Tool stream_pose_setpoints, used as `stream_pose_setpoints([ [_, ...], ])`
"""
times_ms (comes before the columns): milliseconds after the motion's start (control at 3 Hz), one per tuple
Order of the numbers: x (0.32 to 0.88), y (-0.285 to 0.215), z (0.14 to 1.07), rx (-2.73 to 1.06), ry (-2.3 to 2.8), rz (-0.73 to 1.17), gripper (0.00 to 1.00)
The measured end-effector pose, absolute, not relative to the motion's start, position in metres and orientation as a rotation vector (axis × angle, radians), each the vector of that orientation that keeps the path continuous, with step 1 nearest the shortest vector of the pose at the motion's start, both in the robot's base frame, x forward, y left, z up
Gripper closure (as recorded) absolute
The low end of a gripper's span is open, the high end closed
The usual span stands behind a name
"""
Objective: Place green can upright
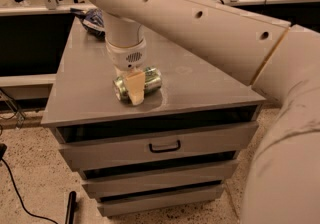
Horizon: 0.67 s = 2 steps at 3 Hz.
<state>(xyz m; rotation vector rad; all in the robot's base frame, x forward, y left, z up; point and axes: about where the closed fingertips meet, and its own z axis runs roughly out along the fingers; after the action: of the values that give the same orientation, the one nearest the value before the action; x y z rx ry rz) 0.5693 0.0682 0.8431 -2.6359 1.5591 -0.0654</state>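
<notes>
The green can (149,81) lies on its side near the front edge of the grey cabinet top (200,83), its silver end (119,90) pointing left. My gripper (135,87) comes straight down on it from the white wrist (127,55). The pale near finger (134,88) is across the can's front; the far finger is hidden behind the can. The gripper is still closing on the can, which still rests on the top.
A dark blue and white bag (94,20) lies at the back left of the top. The cabinet has several drawers, one with a handle (165,146). My large white arm (210,33) fills the right side. A cable (15,193) runs over the floor.
</notes>
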Motion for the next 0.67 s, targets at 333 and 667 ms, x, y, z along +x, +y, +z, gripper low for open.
stream_pose_setpoints([
  [333, 0.5768, 0.0679, 0.8429, -2.616, 1.584, -0.016, 0.63],
  [667, 0.5810, 0.0712, 0.8522, -2.603, 1.592, 0.075, 0.85],
])
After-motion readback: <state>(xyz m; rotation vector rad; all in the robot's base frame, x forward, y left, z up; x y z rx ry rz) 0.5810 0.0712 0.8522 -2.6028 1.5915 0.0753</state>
